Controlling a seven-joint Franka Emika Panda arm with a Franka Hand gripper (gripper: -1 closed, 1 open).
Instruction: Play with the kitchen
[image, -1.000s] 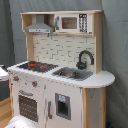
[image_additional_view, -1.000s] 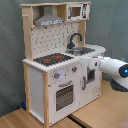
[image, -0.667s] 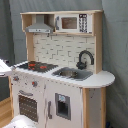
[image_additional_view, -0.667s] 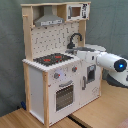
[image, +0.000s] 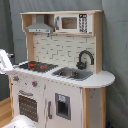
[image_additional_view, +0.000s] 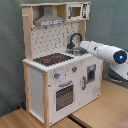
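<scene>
The kitchen (image: 60, 70) fills most of what I see in both exterior views: a tall white and pale-wood unit standing on a wooden floor (image_additional_view: 100, 112) against a grey backdrop (image: 115, 45). Its long axis runs straight up, from the oven door at the bottom to the hood (image_additional_view: 48, 21) and the microwave (image: 70, 23) on top.

My arm (image_additional_view: 106, 51) comes next in size. In the second exterior view it reaches in from the second exterior view's right, level with the counter, its white body lying roughly horizontal and its far end passing in front of the kitchen's side near the sink and faucet (image_additional_view: 75, 40). In the first exterior view I catch only a white piece of it at the first exterior view's left edge, just beside the hob (image: 36, 65). So the counter lies straight ahead of the arm's end, and everything reachable sits across that worktop.

I cannot tell whether the gripper is apart or together; it is not clearly shown in either view.

Smaller parts: the sink (image: 72, 74) sits between hob and faucet, and the knobs (image_additional_view: 64, 74) line the front panel above the oven door (image_additional_view: 64, 96).
</scene>
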